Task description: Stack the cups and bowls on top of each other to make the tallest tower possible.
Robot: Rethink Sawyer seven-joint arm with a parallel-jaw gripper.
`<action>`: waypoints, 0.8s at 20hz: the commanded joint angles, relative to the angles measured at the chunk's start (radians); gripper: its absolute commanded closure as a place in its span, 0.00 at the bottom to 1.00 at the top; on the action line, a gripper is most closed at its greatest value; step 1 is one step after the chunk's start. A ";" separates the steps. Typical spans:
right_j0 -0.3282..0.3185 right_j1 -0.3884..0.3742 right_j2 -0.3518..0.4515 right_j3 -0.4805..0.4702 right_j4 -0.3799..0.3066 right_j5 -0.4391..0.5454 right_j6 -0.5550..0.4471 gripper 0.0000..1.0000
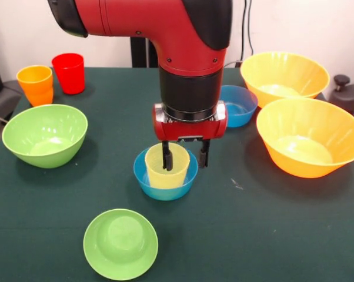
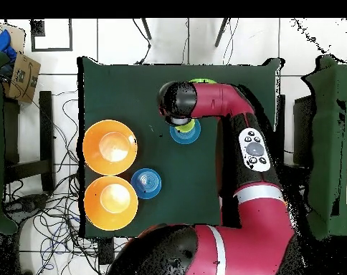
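Sawyer gripper (image 1: 184, 156) with fingers (image 1: 166, 157) open astride the wall of the yellow cup (image 1: 166, 168), 1 inside and 1 outside, the cup upright in the blue bowl (image 1: 165, 182) at counter (image 1: 236, 235) centre as the tower's base, small green bowl (image 1: 120, 243) waiting at 7 o'clock.

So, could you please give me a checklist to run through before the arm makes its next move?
1. Yellow cup upright inside blue bowl: ok.
2. Gripper over the cup, one finger inside and one outside its rim: ok.
3. Grip open or clamped: open.
4. Small green bowl free on the table, near the stack: ok.
5. Orange bowls clear of the stack: ok.
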 commanded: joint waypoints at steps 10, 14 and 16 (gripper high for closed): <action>-0.018 0.049 0.029 -0.083 -0.069 0.096 -0.173 0.00; -0.050 0.034 0.057 -0.043 -0.046 0.058 -0.182 0.00; -0.058 0.057 0.075 -0.052 -0.032 0.021 -0.162 0.00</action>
